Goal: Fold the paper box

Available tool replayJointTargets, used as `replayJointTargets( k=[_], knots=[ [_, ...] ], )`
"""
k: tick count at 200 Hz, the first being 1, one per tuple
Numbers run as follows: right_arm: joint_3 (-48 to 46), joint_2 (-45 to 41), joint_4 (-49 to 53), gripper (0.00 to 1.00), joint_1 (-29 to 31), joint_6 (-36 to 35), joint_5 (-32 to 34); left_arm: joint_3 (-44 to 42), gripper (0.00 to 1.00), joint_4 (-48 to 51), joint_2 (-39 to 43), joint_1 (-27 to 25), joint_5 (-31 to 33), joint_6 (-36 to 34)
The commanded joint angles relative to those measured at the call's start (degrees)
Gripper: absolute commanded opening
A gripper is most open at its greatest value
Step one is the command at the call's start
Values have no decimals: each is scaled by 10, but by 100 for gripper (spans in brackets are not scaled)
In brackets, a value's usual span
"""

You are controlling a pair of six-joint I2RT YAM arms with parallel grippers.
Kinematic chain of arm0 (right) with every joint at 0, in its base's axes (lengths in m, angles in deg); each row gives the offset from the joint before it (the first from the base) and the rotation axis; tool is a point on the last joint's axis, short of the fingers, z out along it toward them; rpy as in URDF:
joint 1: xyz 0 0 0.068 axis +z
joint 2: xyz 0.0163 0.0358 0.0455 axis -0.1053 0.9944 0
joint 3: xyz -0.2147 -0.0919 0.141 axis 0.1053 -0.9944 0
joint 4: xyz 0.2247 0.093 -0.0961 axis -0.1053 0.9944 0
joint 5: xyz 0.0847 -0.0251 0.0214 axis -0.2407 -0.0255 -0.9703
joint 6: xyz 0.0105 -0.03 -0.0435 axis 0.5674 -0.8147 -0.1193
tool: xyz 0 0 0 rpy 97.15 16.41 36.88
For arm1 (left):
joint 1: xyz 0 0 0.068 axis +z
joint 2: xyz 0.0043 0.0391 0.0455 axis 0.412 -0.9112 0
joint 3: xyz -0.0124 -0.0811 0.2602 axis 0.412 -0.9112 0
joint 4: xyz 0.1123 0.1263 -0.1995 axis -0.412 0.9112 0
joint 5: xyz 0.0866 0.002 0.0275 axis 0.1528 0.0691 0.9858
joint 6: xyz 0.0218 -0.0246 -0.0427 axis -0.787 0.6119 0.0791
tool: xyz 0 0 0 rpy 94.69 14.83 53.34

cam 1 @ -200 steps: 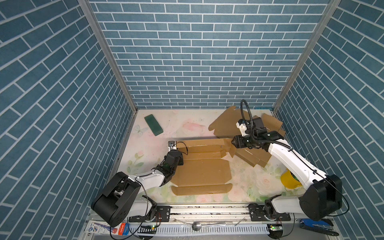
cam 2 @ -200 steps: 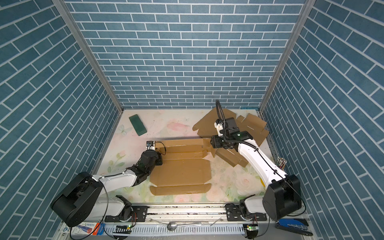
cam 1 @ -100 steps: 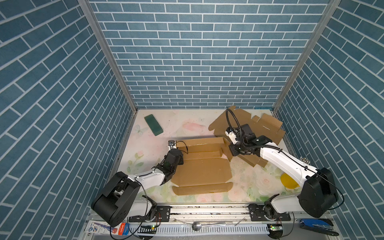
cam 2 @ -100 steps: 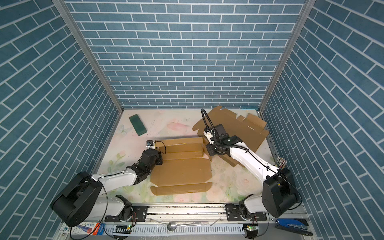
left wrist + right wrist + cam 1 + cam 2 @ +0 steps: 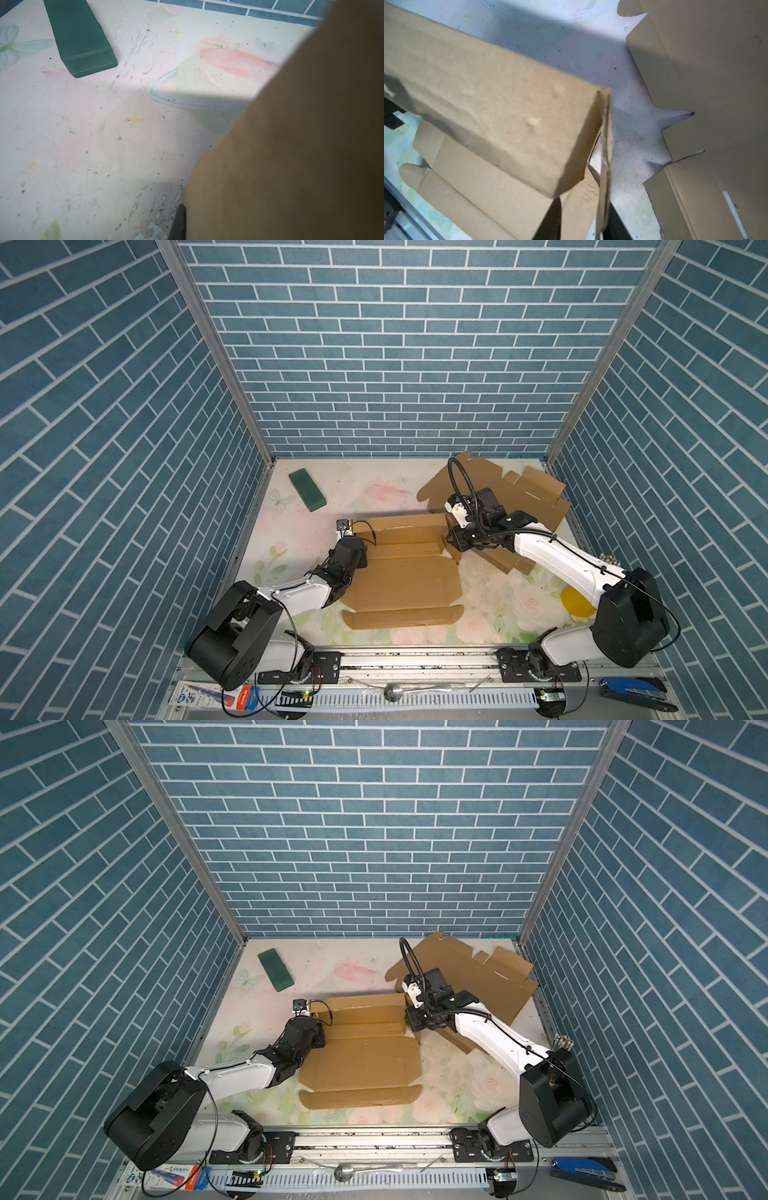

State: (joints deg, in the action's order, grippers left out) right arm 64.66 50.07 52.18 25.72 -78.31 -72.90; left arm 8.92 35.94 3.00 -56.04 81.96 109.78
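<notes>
The paper box is brown cardboard lying partly folded in the middle of the table, its back wall raised. My left gripper is at the box's left end. In the left wrist view one dark finger lies tight against a raised cardboard flap, which hides the other finger. My right gripper is at the box's right end. It is open and straddles the upright side flap. That flap rests against one finger, and the other finger stands apart.
More flat cardboard blanks lie at the back right, close behind my right arm. A green flat block sits at the back left. A yellow object lies front right. Blue brick walls enclose three sides.
My right arm swung from the stacked blanks leftward and forward to the box's right end, and its jaws now stand around the side flap. The left arm has not moved.
</notes>
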Motion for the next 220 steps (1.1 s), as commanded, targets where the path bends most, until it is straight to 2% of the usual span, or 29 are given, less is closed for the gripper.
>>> replayJointTargets(
  k=[1,53,90,116,154,162,179,192,204,220],
  knots=[
    [-1,-21,19,42,-22,-7,-52,-1,0,51,-10,-5,0,-41],
    [-66,-51,7,61,-22,24,33,4,0,64,-11,-5,-2,-36],
    [-117,-53,-47,63,-27,18,52,16,0,82,-17,-5,-11,-36],
    [-147,-33,-159,58,-27,2,71,21,0,87,-19,-5,-15,-36],
    [-179,-4,-257,45,-25,1,69,34,0,100,-26,-2,-21,-40],
    [-182,1,-259,41,-25,1,68,38,0,106,-28,-1,-23,-40],
    [-170,-6,-224,21,-25,13,46,50,0,122,-26,1,-27,-39],
    [-157,-32,-198,12,-25,28,15,54,0,126,-21,1,-26,-44],
    [-140,-53,-163,7,-25,41,-14,53,0,122,-19,2,-21,-50],
    [-116,-64,-118,6,-25,56,-43,52,0,111,-25,2,-21,-54]
  ],
)
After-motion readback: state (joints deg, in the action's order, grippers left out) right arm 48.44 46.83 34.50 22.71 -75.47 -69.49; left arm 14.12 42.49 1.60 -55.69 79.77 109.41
